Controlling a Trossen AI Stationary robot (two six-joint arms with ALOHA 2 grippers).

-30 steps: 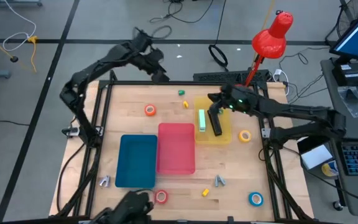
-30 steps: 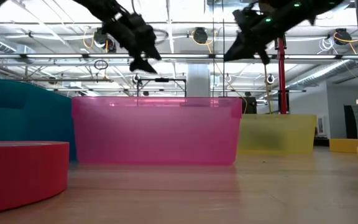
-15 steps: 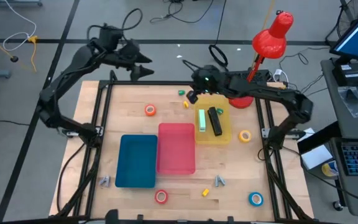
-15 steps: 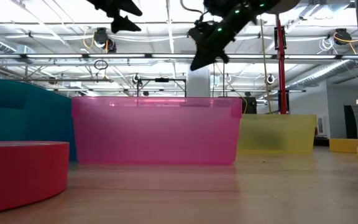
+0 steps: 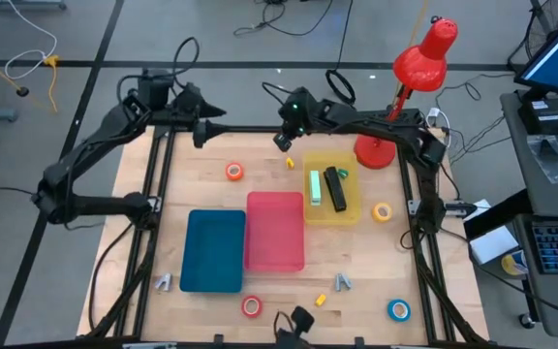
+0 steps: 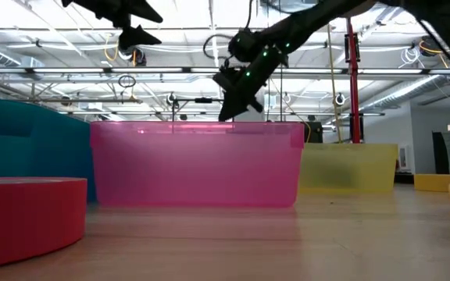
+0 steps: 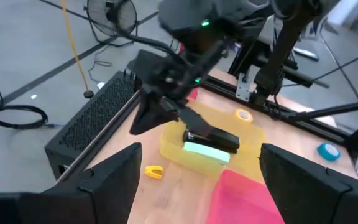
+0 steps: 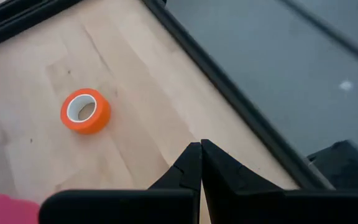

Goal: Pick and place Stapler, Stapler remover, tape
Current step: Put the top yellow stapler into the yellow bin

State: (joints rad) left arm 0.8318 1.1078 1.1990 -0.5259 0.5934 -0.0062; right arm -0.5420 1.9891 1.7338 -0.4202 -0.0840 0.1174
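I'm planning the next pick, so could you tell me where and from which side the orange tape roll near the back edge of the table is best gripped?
The orange tape roll lies flat on the table, hole up, with nothing beside it. Coming straight down from above seems best, one finger in the centre hole and one outside, pinching the ring wall.

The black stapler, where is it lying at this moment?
In the high view the black stapler lies inside the yellow tray, right of the table's middle, beside a green stapler. The pink bin stands left of that tray.
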